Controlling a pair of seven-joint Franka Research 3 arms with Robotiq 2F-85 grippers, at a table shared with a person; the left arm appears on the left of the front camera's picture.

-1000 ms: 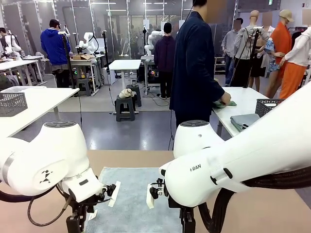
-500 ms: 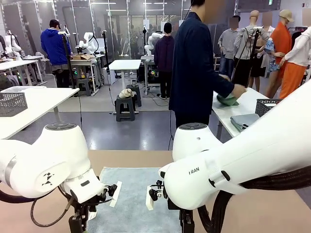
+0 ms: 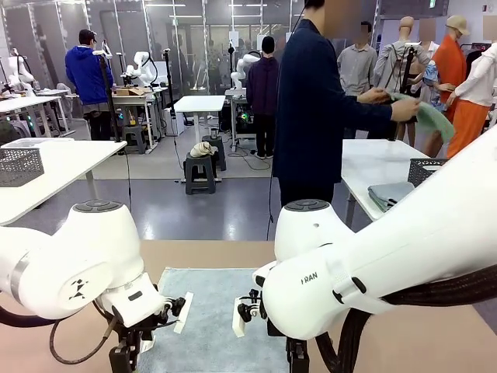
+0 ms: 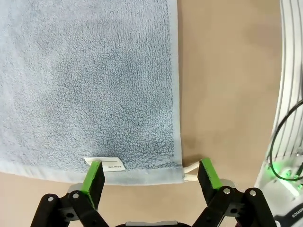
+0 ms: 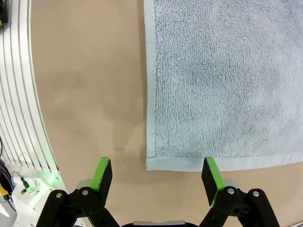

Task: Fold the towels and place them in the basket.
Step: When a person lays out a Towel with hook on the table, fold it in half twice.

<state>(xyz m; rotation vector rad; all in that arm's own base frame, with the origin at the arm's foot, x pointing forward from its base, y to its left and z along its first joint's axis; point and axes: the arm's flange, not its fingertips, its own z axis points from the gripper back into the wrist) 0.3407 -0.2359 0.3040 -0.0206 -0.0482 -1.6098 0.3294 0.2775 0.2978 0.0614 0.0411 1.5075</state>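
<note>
A pale grey-blue towel [image 3: 206, 318] lies flat on the tan table between my two arms. In the left wrist view the towel [image 4: 94, 80] spreads up and to the left. Its near hem carries a white label [image 4: 112, 166], and its corner loop [image 4: 189, 170] pokes out at the right. My left gripper [image 4: 150, 174] hangs open just above that corner, one pad at the label and one beyond the loop. My right gripper [image 5: 156, 174] is open over the towel's other near corner [image 5: 147, 164], straddling it. No basket is in the wrist views.
Bare tan tabletop [image 5: 90, 94] borders the towel on both outer sides. Behind, a person in a dark coat [image 3: 311, 109] stands at a white table [image 3: 380, 167] with a dark mesh crate [image 3: 427, 169] and folded cloths. Another mesh crate [image 3: 19, 165] sits far left.
Both arms have sunk slightly toward the towel's near edge, jaws unchanged. The person behind has lifted a green cloth off the white table and holds it up.
</note>
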